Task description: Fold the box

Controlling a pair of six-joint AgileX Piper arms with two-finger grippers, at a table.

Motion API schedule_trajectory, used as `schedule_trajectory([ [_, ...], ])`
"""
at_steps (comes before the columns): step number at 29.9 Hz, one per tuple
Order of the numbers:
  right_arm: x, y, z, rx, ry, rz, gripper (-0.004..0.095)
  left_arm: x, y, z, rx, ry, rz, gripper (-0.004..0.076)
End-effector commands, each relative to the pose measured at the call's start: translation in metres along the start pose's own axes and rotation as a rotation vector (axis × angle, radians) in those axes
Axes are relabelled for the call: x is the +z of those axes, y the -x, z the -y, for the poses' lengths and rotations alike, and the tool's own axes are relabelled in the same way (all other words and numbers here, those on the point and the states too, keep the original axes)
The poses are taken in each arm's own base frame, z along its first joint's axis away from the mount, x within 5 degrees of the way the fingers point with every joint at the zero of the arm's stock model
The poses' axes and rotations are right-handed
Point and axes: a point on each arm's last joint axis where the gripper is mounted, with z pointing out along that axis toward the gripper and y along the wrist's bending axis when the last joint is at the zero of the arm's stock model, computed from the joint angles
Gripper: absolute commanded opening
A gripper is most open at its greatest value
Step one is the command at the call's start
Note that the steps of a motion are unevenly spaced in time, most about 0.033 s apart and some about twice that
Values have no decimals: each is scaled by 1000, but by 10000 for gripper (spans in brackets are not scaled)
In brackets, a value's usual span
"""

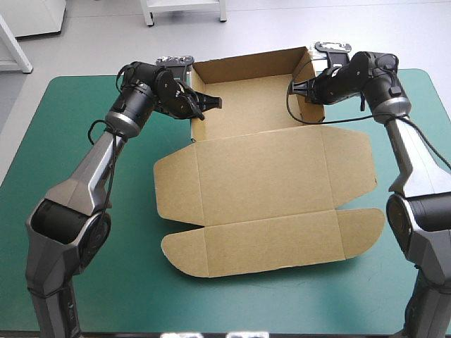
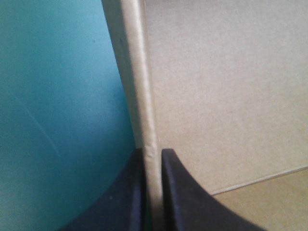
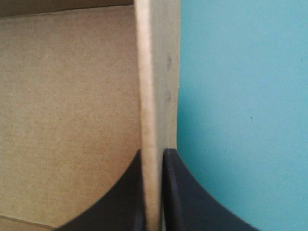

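1. The teal-green cover [image 1: 84,232] bears the brown box [image 1: 261,176] at its middle, with the box's far half walled and its near half flat.
2. The left gripper [image 2: 154,156] pinches the box's left wall.
3. The right gripper [image 3: 153,155] pinches the box's right wall.

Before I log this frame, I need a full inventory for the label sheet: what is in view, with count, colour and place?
brown cardboard box: one, brown, middle of the table; tray walls raised at the far side, lid flat toward the near edge.
teal-green table cover: one, teal-green, under the box.
left gripper: one, black, jaws shut on the tray's left wall.
right gripper: one, black, jaws shut on the tray's right wall.
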Motion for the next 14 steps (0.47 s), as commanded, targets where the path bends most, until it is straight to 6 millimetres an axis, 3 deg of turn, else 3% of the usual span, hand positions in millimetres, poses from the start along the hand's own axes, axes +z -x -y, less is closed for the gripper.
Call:
schedule_trajectory([
  [1, -45, 10, -22, 3, 85, 88, 1, -20, 4, 13, 31, -73, 53, -8],
  [8, -33, 3, -20, -8, 41, 16, 1, 3, 1, 12, 24, -69, 7, -8],
  [14, 3, -11, -33, -53, 1, -96, 1, 15, 1, 9, 40, -32, 2, -8],
])
